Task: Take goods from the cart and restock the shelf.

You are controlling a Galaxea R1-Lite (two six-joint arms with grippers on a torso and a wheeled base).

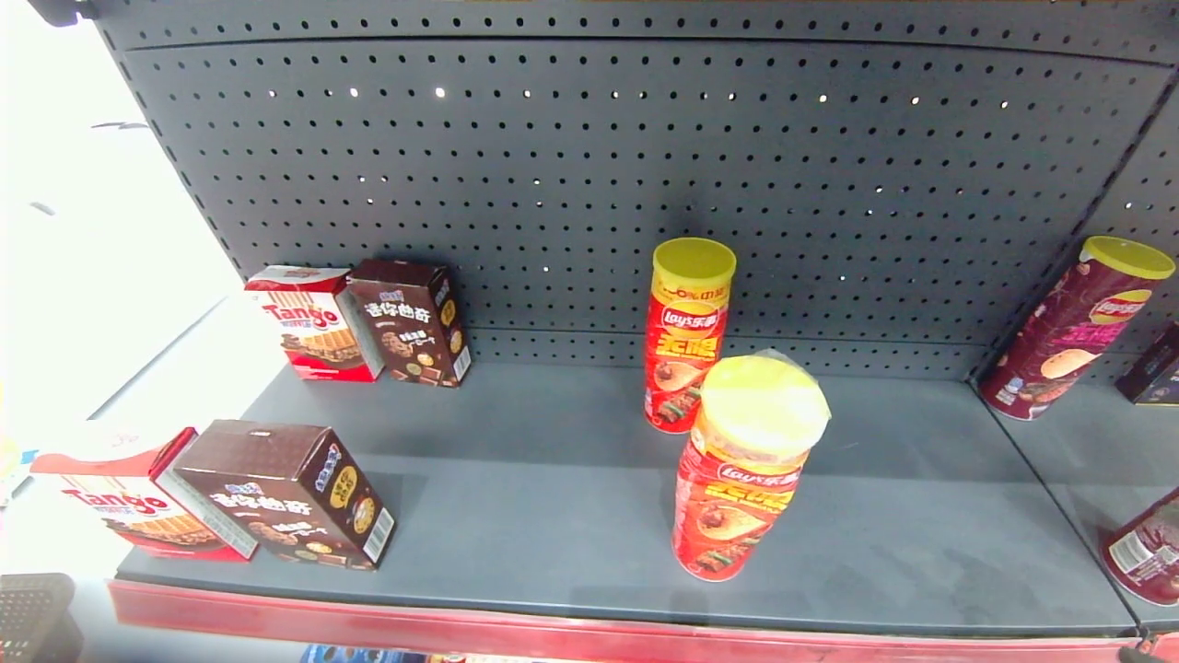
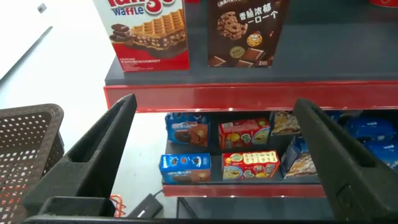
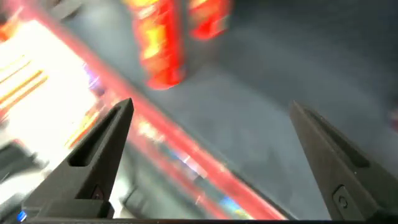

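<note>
As the claws stand at inspection: both spread wide, jaws well apart, nothing gripped.
Left claw [image 2: 214, 102]: level with the red front edge [image 2: 249, 96] of the shelf [image 1: 571, 516], short of it and not touching.
Right claw [image 3: 211, 106]: facing the same red edge at a slant, the grey deck beyond it; this view is blurred.
Beside the left claw: one brown basket [image 2: 28, 143], close by one finger and nearer than the shelf.
Below and beyond the left claw: a lower tier with two blue boxes [image 2: 185, 168] and two red-and-yellow boxes [image 2: 250, 165] countable; further packs alongside are too hidden to count.
Straight ahead of the left claw, just above the edge: one red wafer box [image 2: 149, 31] and one brown cookie box [image 2: 245, 31], side by side at the shelf front.
Further back from the left claw: a second wafer box [image 1: 313, 322] and a second cookie box [image 1: 410, 322], touching, against the perforated back panel [image 1: 599, 184].
Box count: two wafer, two cookie.
Ahead of the right claw: two red chip cans with yellow lids, both upright; nearer can [image 1: 741, 470] toward the front, farther can [image 1: 686, 336] behind it by the back panel; contact between them cannot be told.
Next bay to the right of the right claw: two purple cans, back one [image 1: 1073, 327] and front one [image 1: 1147, 552], the latter cut off; one dark box [image 1: 1151, 368] beside the back one, partly seen.
</note>
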